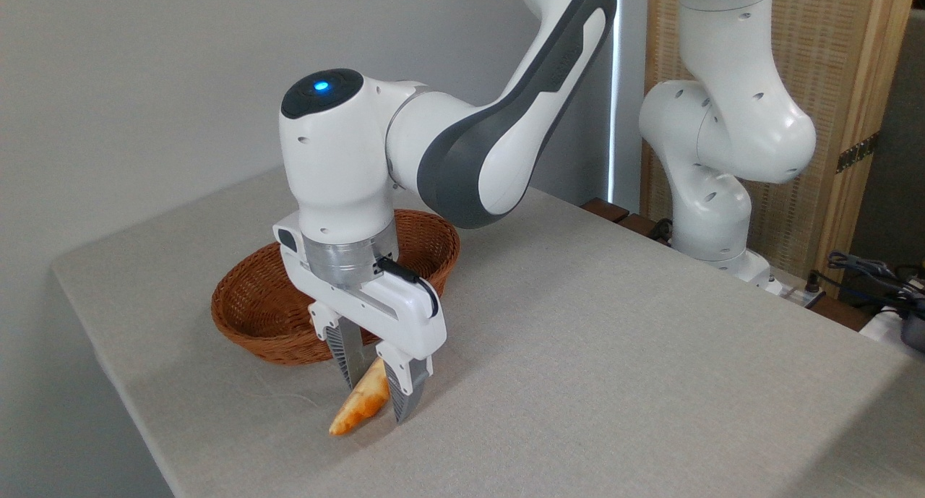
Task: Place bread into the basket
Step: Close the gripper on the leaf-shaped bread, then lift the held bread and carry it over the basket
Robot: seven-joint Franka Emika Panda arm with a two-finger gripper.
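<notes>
We see the bread (359,406) not yet in the basket (256,317): it lies on the table (614,353) near the front edge, just in front of the basket. The gripper (377,391) stands low over it, one finger on each side, but we cannot tell if they already press the loaf. We judge that grasping, lifting and placing it in the basket are all left.
</notes>
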